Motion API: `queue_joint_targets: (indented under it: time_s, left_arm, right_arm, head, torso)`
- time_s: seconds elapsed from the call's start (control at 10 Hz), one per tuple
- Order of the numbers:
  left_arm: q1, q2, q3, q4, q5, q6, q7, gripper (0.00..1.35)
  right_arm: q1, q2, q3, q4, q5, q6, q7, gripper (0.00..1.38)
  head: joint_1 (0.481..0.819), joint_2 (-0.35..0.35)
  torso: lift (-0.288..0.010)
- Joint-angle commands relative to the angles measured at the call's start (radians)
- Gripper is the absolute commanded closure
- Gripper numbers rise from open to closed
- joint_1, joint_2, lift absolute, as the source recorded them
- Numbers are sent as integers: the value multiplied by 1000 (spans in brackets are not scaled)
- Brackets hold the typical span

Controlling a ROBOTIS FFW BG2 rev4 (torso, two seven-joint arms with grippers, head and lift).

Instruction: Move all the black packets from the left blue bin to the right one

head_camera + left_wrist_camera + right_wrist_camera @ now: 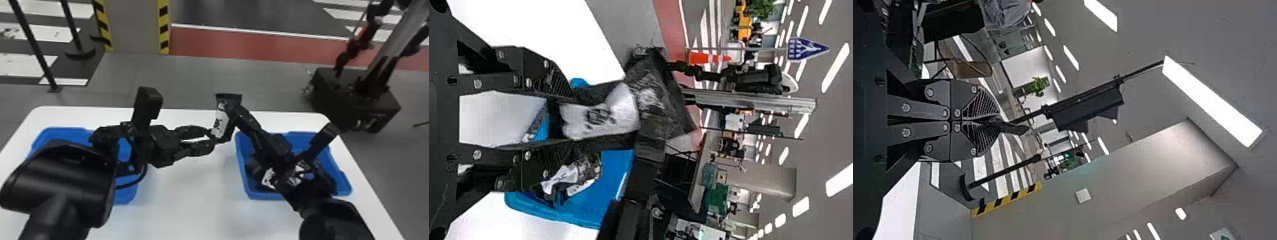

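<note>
I have a glossy black plastic packet with a white label [220, 123] up in the air, above the far side of the white desk [188, 191], between the two bins. It stands nearly upright, long axis running up and down, its top tipped slightly to the right. My right gripper [999, 123] reaches it from the right, jaws clenched on its upper part. My left gripper [214, 139] comes in from the left and meets its lower end; whether those jaws are pinching it or have let go, I cannot tell.

I judge this to be a handover, left to right. The right blue plastic bin [268, 195] lies to the right of the packet and nearer, so my right arm is the better placed to finish. Other black packets with white labels [268, 178] are already in there. The left blue plastic bin [63, 132] sits partly behind my left arm, and I can't tell what it still holds.

Next, I'd want the left jaws clear, drawn off to the left, before the right carries its load right and nearer, then down. If both grip at once, the film could stretch or slip; and hanging lengthwise, the bottom end might catch the bin's wall.
</note>
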Motion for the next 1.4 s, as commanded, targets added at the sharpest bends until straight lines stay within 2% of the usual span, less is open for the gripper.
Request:
queue_joint_targets:
  time_s: [0.0,0.1,0.3,0.6,0.7,0.8,0.9,1.0,1.1,1.3]
  left_arm:
    - [33,-4,53,6,-10,-21,0,96]
    - [72,-6,98,6,-10,-45,0,122]
    - [151,-9,208,4,19,-99,0,133]
    - [288,-12,340,-77,60,-126,-3,133]
    - [318,-13,366,-104,60,-124,-3,133]
    - [330,-13,378,-116,59,-134,-4,133]
    - [345,-13,391,-133,59,-163,-4,133]
    - [384,-25,429,-170,57,-229,-4,133]
    - [448,-50,484,-229,74,-291,6,133]
    - [593,-68,547,-318,177,-440,71,133]
  right_arm:
    - [30,-7,-46,-18,3,-5,-17,1276]
    - [60,-18,-86,-35,12,-5,-29,1276]
    - [128,-59,-173,-10,15,-5,-62,1276]
    - [77,-105,-278,188,101,-10,-137,1276]
    - [35,-121,-296,255,107,-10,-137,1268]
    - [23,-130,-299,262,100,-10,-147,852]
    - [50,-128,-304,203,106,-12,-169,279]
    - [119,-116,-304,93,137,-44,-197,-2]
    - [205,-95,-304,-50,176,-71,-227,117]
    - [418,-38,-301,-332,241,-108,-238,272]
  head:
    - [695,-135]
    - [695,-137]
    - [695,-152]
    - [695,-192]
    - [695,-212]
    - [695,-220]
    - [695,-229]
    - [695,-233]
    - [695,-226]
    - [695,-186]
  torso:
    - [-110]
    - [-110]
    - [-110]
    - [-110]
    - [-110]
    - [-110]
    - [-110]
    - [-110]
    - [-110]
    - [-110]
